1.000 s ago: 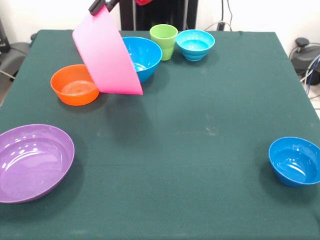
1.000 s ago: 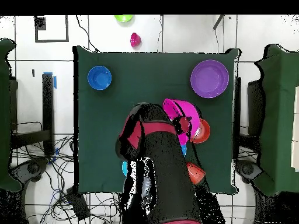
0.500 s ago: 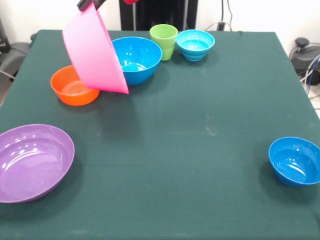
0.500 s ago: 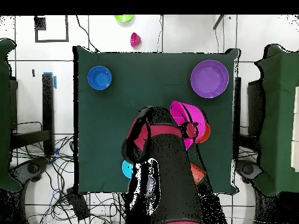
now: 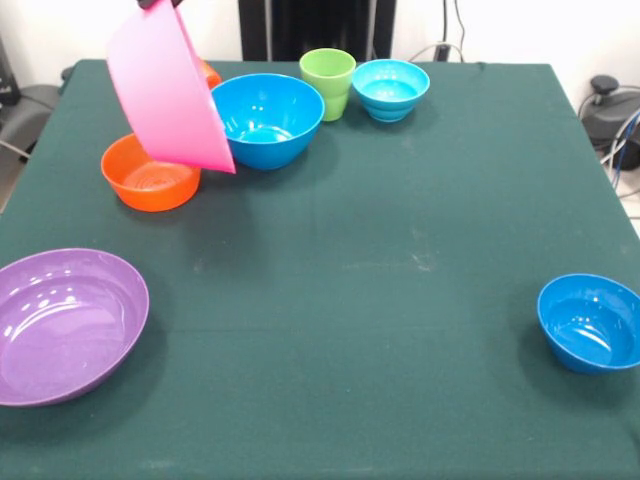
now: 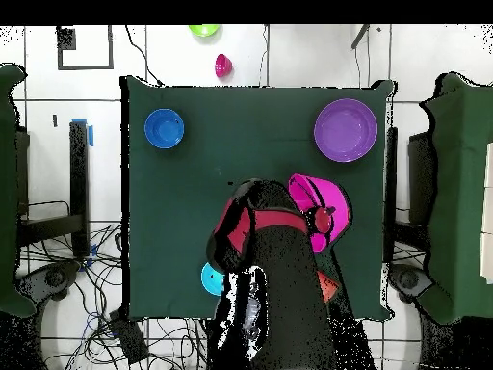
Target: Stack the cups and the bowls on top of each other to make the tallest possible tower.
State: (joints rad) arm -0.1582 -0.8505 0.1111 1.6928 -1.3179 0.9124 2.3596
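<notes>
The gripper (image 5: 158, 4) shows only as dark tips at the top edge of the front view, clamped on the rim of the pink bowl (image 5: 165, 90). The pink bowl hangs clear of the table (image 5: 400, 250), tilted steeply with its outer wall facing the camera. Its lower edge overlaps the orange bowl (image 5: 150, 175) and the left rim of the medium blue bowl (image 5: 268, 118) in the front view.

An orange cup (image 5: 209, 73) is mostly hidden behind the pink bowl; only a small part shows. The green cup (image 5: 328, 80) stands upright just beside the medium blue bowl. The cyan bowl (image 5: 390, 88) sits just beside the green cup.

The purple bowl (image 5: 70, 322) rests upright near the front-left corner of the table, well apart from the rest. The dark blue bowl (image 5: 590, 322) rests upright at the right edge, also well apart.

No 2 items are nested; every bowl on the table stands alone.

In the overhead view, the arm (image 6: 274, 279) covers most of the group near the robot. The pink bowl (image 6: 323, 198) shows just past its end.
</notes>
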